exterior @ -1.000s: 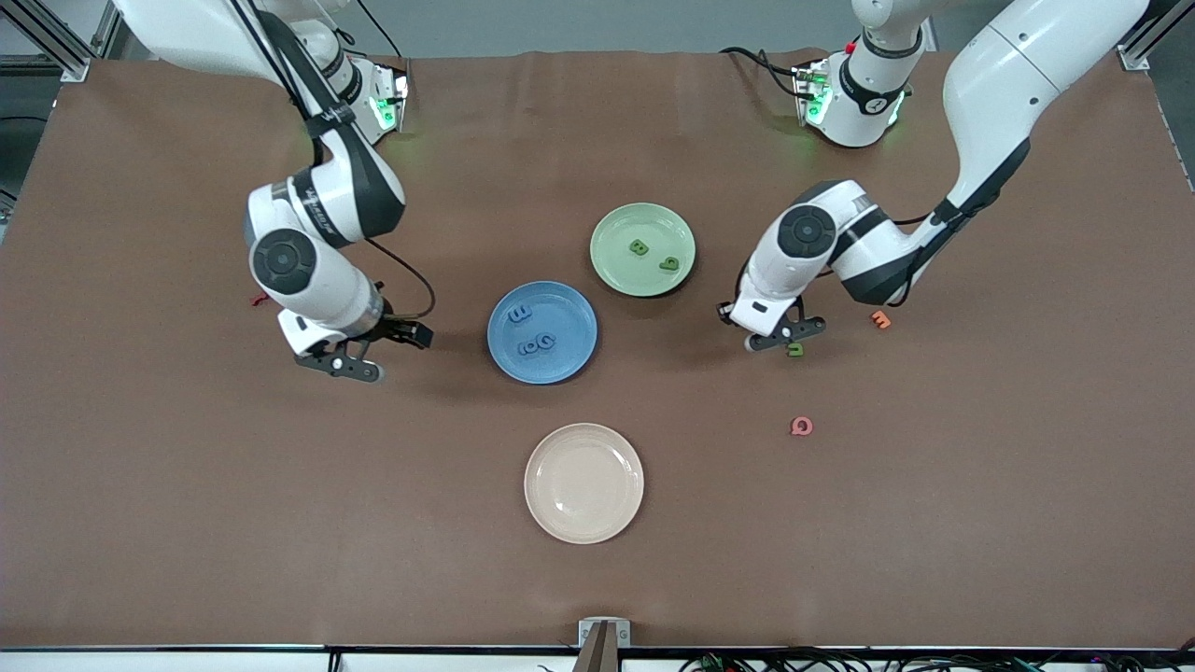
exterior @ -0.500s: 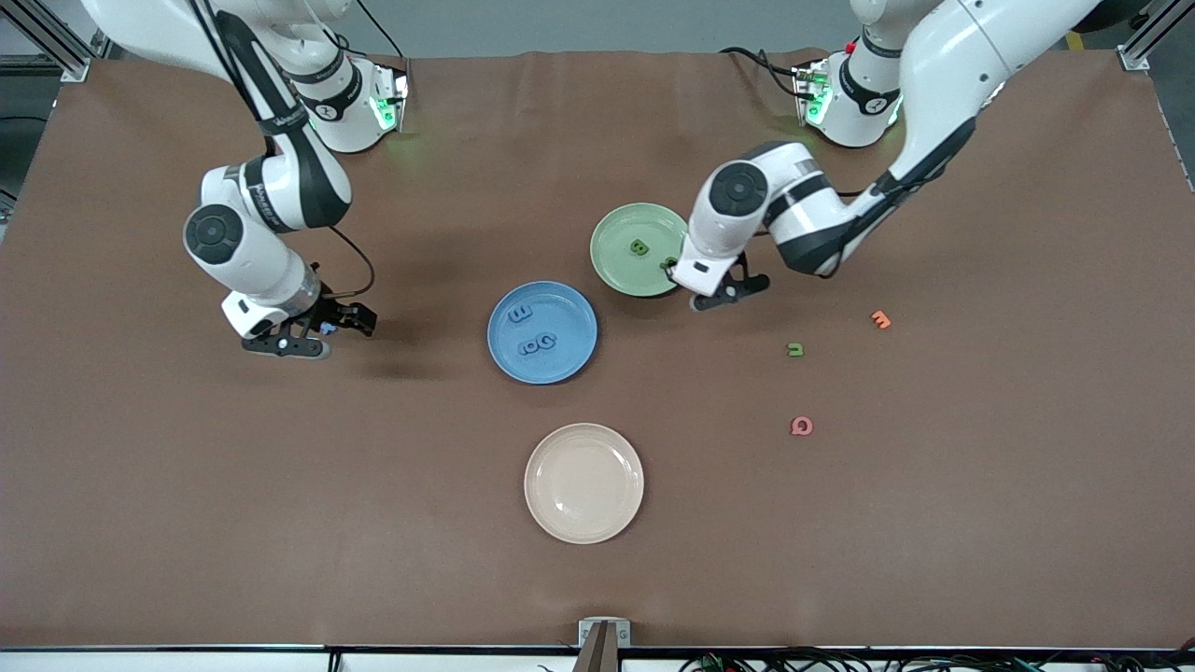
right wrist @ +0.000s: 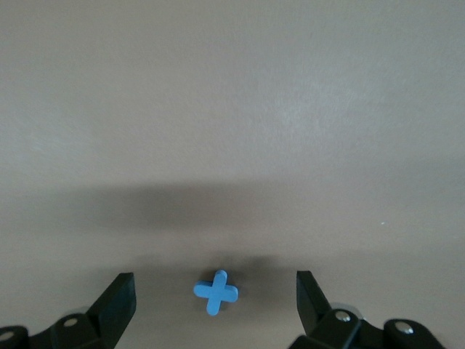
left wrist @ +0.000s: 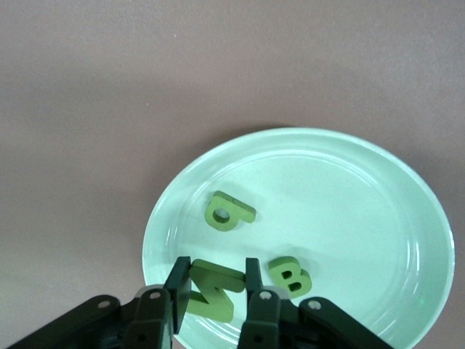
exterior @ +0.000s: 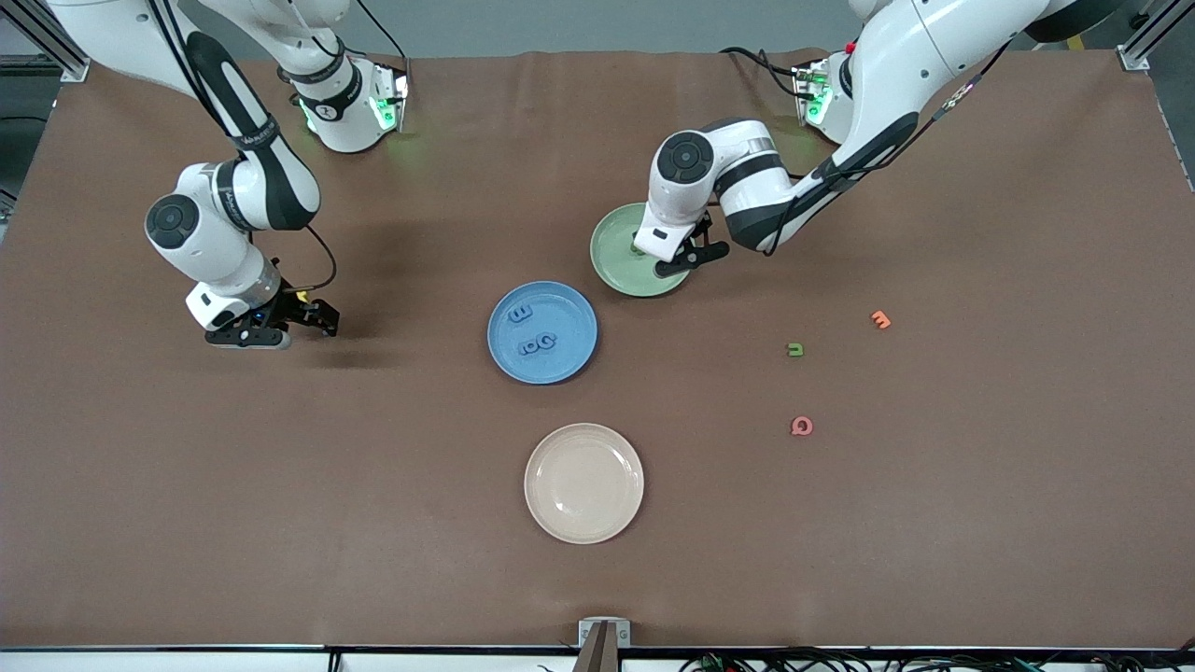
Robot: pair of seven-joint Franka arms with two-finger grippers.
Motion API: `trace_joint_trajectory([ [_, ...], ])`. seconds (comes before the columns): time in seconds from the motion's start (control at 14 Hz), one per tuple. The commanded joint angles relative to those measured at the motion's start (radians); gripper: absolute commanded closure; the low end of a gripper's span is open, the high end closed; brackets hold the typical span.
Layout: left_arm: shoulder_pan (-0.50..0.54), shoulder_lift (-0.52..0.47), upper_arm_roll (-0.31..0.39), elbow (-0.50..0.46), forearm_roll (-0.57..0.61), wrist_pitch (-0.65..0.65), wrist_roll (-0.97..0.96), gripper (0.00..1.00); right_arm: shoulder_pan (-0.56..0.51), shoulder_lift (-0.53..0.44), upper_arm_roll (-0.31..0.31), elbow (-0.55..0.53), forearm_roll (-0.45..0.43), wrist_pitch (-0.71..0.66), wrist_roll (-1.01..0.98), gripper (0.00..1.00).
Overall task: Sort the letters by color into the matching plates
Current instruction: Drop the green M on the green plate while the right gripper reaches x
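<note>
Letters: small chunky foam shapes, blue, green, orange and pink, each far smaller than a plate.
Green plate (exterior: 616, 271): pale green, round, glossy, toward the left arm's end of the table, farther from the front camera than the blue plate.
Green plate contents: a green "B" (left wrist: 290, 276) and a green "9" shape (left wrist: 229, 211) lying flat inside.
Left gripper (left wrist: 216, 291): over the green plate, fingers clamped on a green N-shaped letter (left wrist: 212, 289).
Blue plate (exterior: 571, 359): medium blue, same size, near the table's middle, holding three blue letters (exterior: 532, 331).
Cream plate (exterior: 583, 483): nearest the front camera of the three plates.
Loose green letter (exterior: 794, 350): on the cloth toward the left arm's end, between an orange letter (exterior: 879, 319) and a pink letter (exterior: 801, 427).
Right gripper (right wrist: 215, 305): low over the cloth toward the right arm's end, fingers wide apart.
Right wrist view only: a blue cross-shaped letter (right wrist: 216, 291) flat on the cloth between the spread fingers, not touched.
Left wrist view only: the held letter and the green plate's contents, hidden by the arm in the front view.
</note>
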Motion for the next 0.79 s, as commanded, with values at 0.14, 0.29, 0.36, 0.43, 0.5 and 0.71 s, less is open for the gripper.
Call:
trace_joint_trajectory([
  [0.14,0.012,0.009,0.003,0.004,-0.01,-0.007,0.007,0.0,-0.014,0.067,0.018,-0.036,-0.007,0.105,-0.011,0.03],
  [0.29,0.039,0.002,0.003,0.004,-0.01,-0.012,0.054,0.0,-0.011,0.069,0.018,-0.039,-0.007,0.105,-0.012,0.05],
  [0.36,0.058,-0.002,0.003,0.003,-0.01,-0.013,0.103,0.0,-0.01,0.069,0.018,-0.045,-0.007,0.105,-0.012,0.08],
  [0.43,0.087,-0.005,0.001,0.003,-0.01,-0.014,0.14,0.0,-0.01,0.069,0.018,-0.047,-0.007,0.102,-0.012,0.13],
  [0.5,0.119,-0.011,0.0,0.003,-0.01,-0.014,0.165,0.0,-0.01,0.069,0.018,-0.047,-0.007,0.101,-0.012,0.19],
  [0.71,0.2,-0.047,0.0,0.003,0.003,-0.024,0.261,0.0,-0.01,0.069,0.018,-0.048,-0.007,0.095,-0.014,0.4],
])
